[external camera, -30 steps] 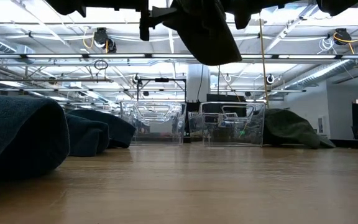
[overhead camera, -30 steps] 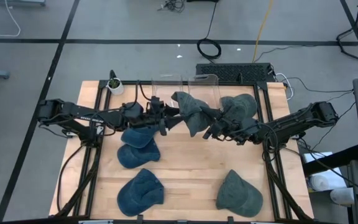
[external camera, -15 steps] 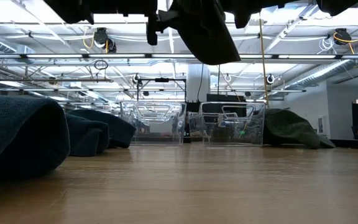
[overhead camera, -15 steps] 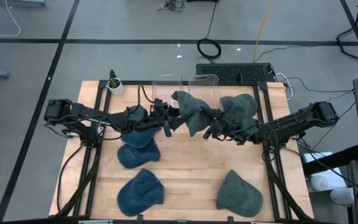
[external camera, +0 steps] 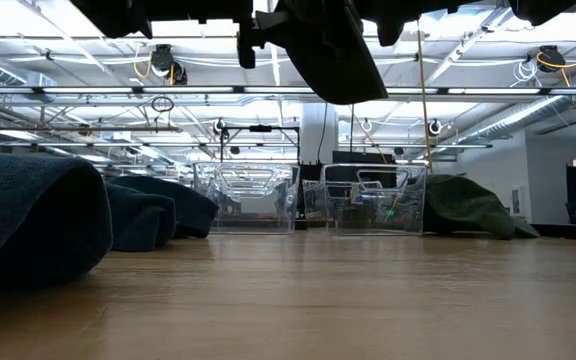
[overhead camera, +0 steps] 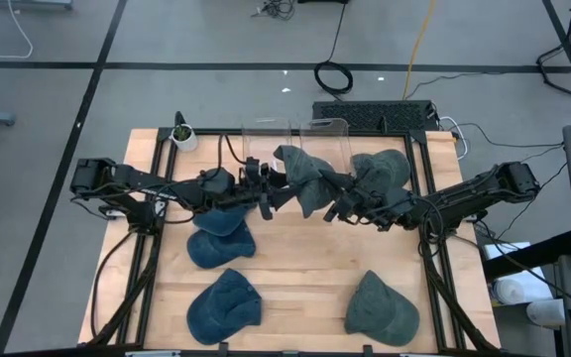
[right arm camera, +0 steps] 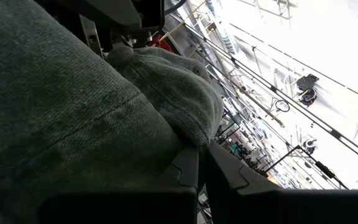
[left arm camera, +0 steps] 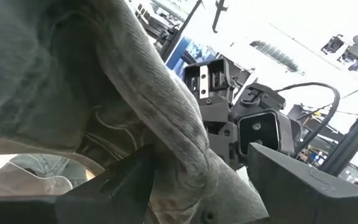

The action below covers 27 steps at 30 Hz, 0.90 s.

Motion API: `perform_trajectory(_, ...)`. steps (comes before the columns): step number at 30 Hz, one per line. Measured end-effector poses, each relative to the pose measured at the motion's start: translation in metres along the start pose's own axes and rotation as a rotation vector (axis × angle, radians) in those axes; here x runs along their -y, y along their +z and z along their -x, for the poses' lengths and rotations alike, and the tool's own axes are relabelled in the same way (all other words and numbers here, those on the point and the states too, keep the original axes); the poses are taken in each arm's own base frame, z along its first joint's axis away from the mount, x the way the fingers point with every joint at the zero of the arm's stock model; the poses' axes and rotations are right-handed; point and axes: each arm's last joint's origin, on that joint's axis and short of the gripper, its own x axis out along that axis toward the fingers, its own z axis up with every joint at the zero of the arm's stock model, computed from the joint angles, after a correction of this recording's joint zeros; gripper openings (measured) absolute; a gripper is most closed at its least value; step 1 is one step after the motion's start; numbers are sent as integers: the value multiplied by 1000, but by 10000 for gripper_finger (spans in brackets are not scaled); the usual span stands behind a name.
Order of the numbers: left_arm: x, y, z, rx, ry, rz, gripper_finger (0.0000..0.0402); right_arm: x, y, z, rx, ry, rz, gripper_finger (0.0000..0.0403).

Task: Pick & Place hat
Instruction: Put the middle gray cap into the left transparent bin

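A grey-green hat [overhead camera: 303, 181] hangs in the air between my two grippers, above the middle of the table's far half. In the low view it shows as a dark mass [external camera: 328, 50] at the picture's top, clear of the wood. My left gripper [overhead camera: 269, 195] is at the hat's left side and is open around it. My right gripper [overhead camera: 338, 207] is at its right side, shut on it. In the left wrist view the hat's cloth [left arm camera: 104, 81] fills the picture's left half. My left gripper has the hat's left edge [left arm camera: 188, 146] between its two open fingers, coming level from the table's left. The hat is lifted clear and sags below the hold. My right gripper [right arm camera: 201, 167] is shut on the hat's right edge [right arm camera: 166, 140], coming level from the table's right. The cloth bulges over the fingers and hides how far back it reaches.
Blue hats lie on the table's left half [overhead camera: 222, 220], [overhead camera: 216, 248], [overhead camera: 224, 302]. A green hat [overhead camera: 380, 307] lies near right, another [overhead camera: 385, 169] far right. Two clear bins [overhead camera: 266, 134], [overhead camera: 330, 132] stand at the far edge, a small plant pot [overhead camera: 182, 134] far left.
My left gripper has moved a little toward the table's right, closer to the hat's middle, and is still moving. The hat has stayed lifted between both grippers, with no visible change of shape.
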Motion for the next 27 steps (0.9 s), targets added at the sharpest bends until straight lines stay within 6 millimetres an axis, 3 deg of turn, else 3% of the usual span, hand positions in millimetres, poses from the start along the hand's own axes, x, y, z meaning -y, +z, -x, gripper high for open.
perform_trajectory(5, -2, -2, 0, -21, 15, -4, 199, 0, 0, 0, -1, 2, 2, 0)
perform_trajectory(12, -9, 1, -1, -59, -23, 4, 30, 0, 0, 0, -2, 3, 3, 0)
perform_trajectory(17, -11, 6, 1, -103, -72, 24, 31, -2, -1, 0, -11, 16, 16, 5)
perform_trajectory(27, 6, 49, 34, -125, 0, -48, 27, -4, 1, 3, -8, 27, -96, 31)
